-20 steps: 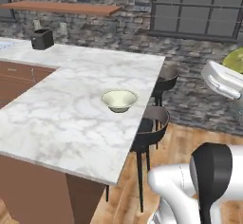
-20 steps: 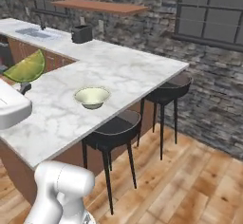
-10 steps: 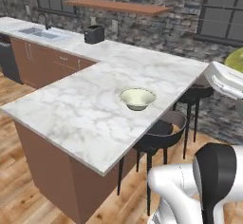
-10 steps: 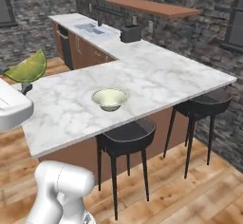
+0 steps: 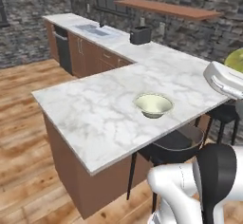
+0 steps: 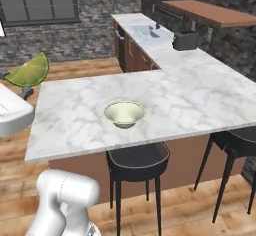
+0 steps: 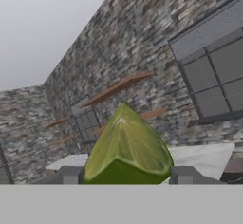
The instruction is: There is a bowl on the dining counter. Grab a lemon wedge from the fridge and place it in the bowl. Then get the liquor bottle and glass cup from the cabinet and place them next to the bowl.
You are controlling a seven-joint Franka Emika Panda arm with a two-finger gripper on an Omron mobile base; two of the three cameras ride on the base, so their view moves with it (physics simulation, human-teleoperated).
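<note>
We see one lemon wedge point(image 7: 127, 147) pinched between our two fingers point(image 7: 71, 174), its pointed tip rising away from them; in the right base view the same wedge point(image 6: 29, 70) hangs in the air off the near left corner of the desk point(image 6: 200, 87), well apart from the bowl point(image 6: 124, 113). We count one bowl point(image 5: 153, 105), pale cream-green, sitting upright near the desk's point(image 5: 99, 109) front edge, and nothing lies in it. Two black stools point(image 6: 137, 162) stand below that edge. Farther back we see one sink point(image 5: 94, 29) set in the long worktop, one dark box-shaped appliance point(image 5: 140, 35), and four wooden wall shelves point(image 5: 166, 8) on the stone wall.
</note>
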